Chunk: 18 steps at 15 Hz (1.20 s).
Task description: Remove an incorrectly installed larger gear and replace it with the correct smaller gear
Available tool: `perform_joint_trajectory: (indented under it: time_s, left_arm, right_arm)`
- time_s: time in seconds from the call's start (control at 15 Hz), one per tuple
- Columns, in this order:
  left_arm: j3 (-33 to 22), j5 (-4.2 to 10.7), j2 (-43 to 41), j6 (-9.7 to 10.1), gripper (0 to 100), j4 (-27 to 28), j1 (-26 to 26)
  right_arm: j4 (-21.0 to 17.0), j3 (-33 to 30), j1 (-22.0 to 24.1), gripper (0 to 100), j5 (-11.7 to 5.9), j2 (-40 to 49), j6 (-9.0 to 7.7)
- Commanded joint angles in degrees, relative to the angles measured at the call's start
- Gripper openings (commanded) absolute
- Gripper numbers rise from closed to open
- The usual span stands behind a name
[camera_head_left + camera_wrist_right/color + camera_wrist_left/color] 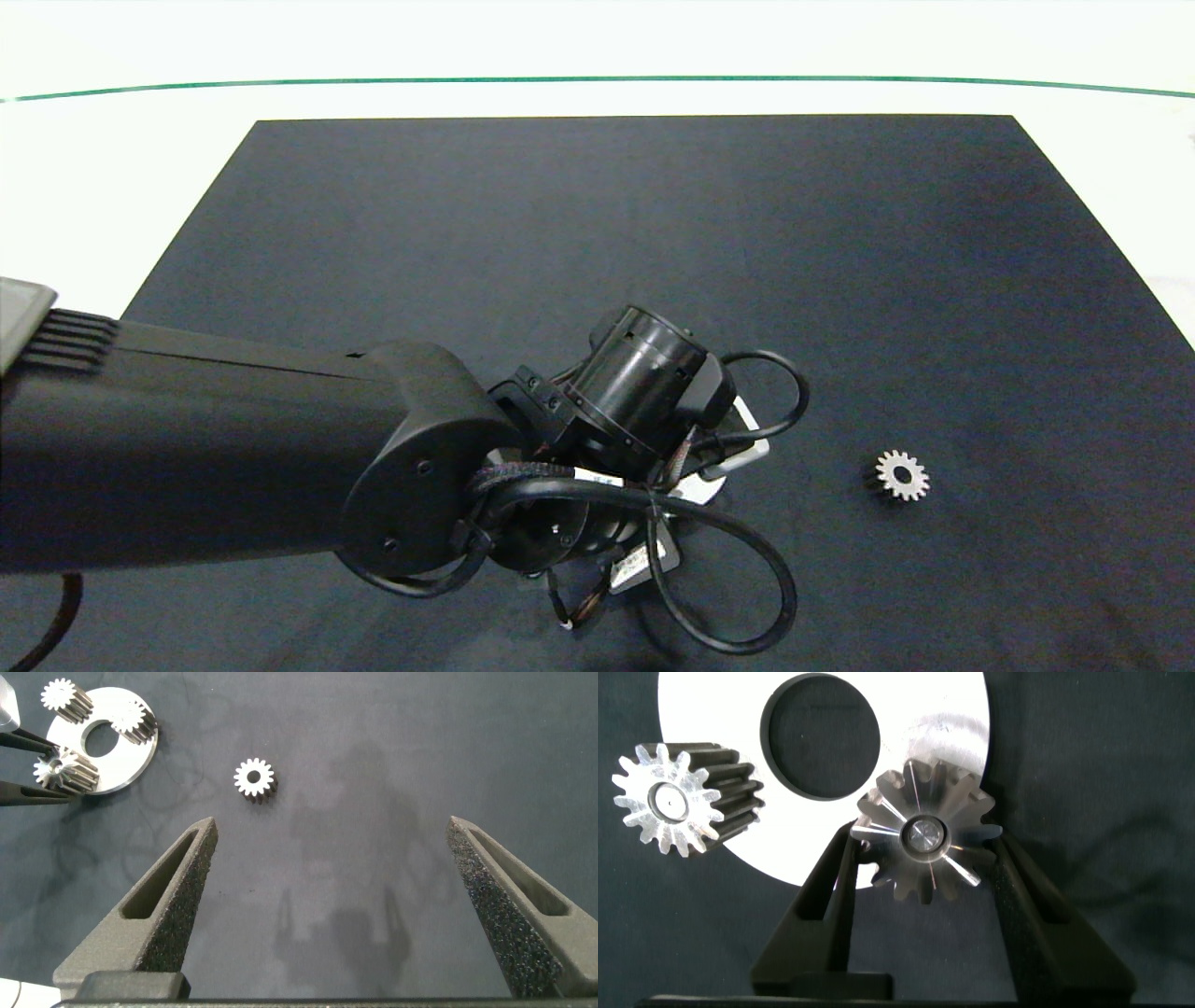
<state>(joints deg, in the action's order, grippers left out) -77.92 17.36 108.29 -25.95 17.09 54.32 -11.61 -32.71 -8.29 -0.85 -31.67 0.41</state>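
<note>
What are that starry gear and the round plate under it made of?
The larger gear looks like bare machined metal: bright silvery face with glinting streaks. The round plate seems to be flat, brushed metal, pale and faintly scuffed. The left gripper has fingers on both sides of the gear.

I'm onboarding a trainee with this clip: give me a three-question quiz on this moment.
1. True or false: the left gripper has its fingers on either side of the larger gear on the round plate.
2. Where is the loose smaller gear? A) lying on the black mat, away from the plate B) in the right gripper C) on the plate
3. Fill in: the right gripper's fingers are ____.

Key: 1 true; 2 A; 3 open, holding nothing.
</note>
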Motion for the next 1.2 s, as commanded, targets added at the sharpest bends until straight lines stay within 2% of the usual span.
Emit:
perform_joint_trajectory:
  time_s: [0.07,1.2]
  left_arm:
    - [-0.12,0.13,-0.01,-0.06,100,0.05,0.00]
    - [-2.32,0.13,2.01,0.29,100,0.14,1.31]
  right_arm:
    - [-0.08,0.01,-0.06,100,-0.03,-0.06,0.02]
    - [-0.08,0.36,-0.06,100,-0.03,0.29,0.02]
